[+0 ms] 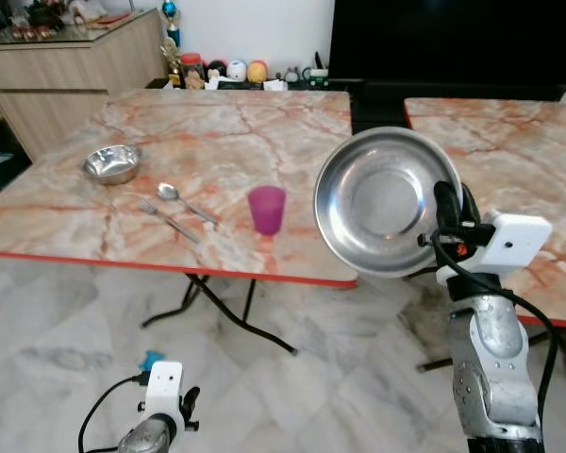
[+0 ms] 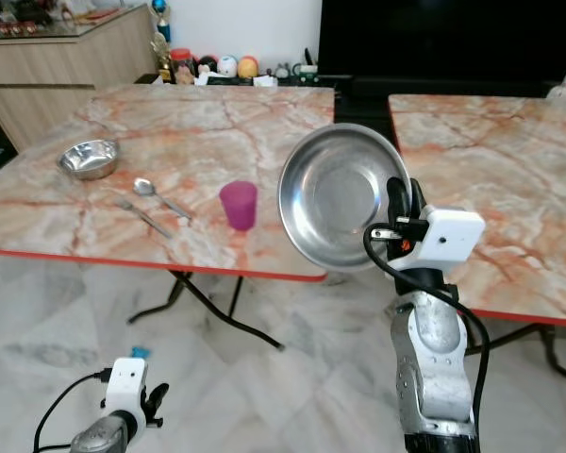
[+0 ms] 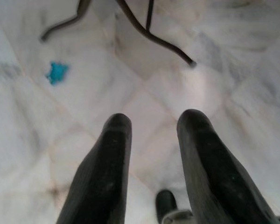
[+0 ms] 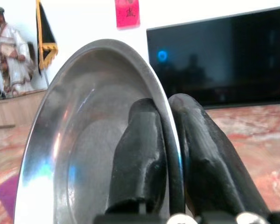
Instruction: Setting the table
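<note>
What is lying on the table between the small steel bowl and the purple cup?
Between the small steel bowl and the purple cup lie a spoon and a fork, side by side, seen in both eye views.

You've got two orange marble-top tables on pale marble floor, wooden sideboard far left, dark TV against white wall.

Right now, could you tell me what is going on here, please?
The right gripper holds a round steel plate by its rim, tilted up before the marble-patterned table. On the table sit a small steel bowl, a metal spoon, a metal fork and a purple plastic cup. The left gripper hangs idle, open, above the floor.
</note>
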{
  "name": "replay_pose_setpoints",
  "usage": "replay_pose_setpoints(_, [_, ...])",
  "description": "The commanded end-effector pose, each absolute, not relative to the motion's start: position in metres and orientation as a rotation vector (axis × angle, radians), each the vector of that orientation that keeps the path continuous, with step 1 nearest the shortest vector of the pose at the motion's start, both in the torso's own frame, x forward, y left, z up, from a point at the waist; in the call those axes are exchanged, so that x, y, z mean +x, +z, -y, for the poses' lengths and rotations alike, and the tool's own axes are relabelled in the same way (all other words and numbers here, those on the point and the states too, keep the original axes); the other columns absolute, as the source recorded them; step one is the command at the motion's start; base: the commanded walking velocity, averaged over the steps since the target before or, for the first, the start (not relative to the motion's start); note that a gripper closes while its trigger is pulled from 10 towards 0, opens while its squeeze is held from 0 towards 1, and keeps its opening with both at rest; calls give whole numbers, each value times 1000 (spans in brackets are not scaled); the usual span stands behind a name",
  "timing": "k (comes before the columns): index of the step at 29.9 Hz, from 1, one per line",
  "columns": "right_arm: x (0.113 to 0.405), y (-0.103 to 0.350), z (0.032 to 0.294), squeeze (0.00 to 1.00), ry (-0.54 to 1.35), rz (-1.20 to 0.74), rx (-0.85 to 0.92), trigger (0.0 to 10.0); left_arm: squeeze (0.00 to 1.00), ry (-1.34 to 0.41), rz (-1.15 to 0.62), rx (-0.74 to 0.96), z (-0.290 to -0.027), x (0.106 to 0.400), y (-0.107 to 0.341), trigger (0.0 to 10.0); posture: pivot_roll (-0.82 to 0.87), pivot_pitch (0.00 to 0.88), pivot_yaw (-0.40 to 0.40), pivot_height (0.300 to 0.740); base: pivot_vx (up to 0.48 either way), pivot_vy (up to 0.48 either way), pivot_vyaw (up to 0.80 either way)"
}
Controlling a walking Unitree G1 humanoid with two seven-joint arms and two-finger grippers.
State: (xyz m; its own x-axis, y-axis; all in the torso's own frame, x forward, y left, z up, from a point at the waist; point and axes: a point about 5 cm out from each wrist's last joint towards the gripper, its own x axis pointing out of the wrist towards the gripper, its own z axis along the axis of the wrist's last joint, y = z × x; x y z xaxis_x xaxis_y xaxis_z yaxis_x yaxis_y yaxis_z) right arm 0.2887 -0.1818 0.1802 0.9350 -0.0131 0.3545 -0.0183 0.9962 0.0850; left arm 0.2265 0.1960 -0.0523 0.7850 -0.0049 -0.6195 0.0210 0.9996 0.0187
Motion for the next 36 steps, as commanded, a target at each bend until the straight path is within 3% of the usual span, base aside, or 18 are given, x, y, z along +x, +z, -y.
replay_pose_setpoints(1, [291,189,179,0,8,398,104,10000,0,-1,-675,27,-200,224,-53,10000,-2,0,12,736,0,-319,0])
replay_pose_setpoints(3, [293,187,181,0,-15,381,111,10000,0,11,-675,12,-200,224,-53,10000,-2,0,10,736,0,0,0])
replay_pose_setpoints(4, [293,185,182,0,-21,375,117,6314,0,8,-674,11,-200,224,-53,10000,-1,0,9,736,0,0,0])
replay_pose_setpoints(5, [294,185,182,0,-24,372,123,6314,0,5,-673,12,-199,225,-53,10000,-1,0,9,736,0,0,0])
replay_pose_setpoints(6, [294,184,184,0,-35,366,125,0,0,2,-673,11,-199,225,-53,10000,-4,0,8,736,0,0,0])
replay_pose_setpoints(20, [294,184,186,0,-54,372,142,0,0,-7,-685,10,-198,223,-55,10000,-5,0,13,736,0,0,0])
replay_pose_setpoints(21, [294,184,185,0,-56,370,141,4235,0,-5,-686,11,-198,223,-55,10000,-4,0,14,736,0,0,0])
replay_pose_setpoints(23, [294,184,185,0,-57,368,140,4235,0,-4,-686,12,-199,223,-55,10000,-3,0,14,736,0,0,0])
replay_pose_setpoints(24, [294,183,185,0,-58,365,142,10000,0,-3,-686,11,-199,223,-55,10000,-2,0,15,736,0,0,0])
replay_pose_setpoints(36, [295,182,185,0,-56,361,145,10000,0,-15,-689,22,-198,222,-55,10000,-4,0,18,736,0,-64,0])
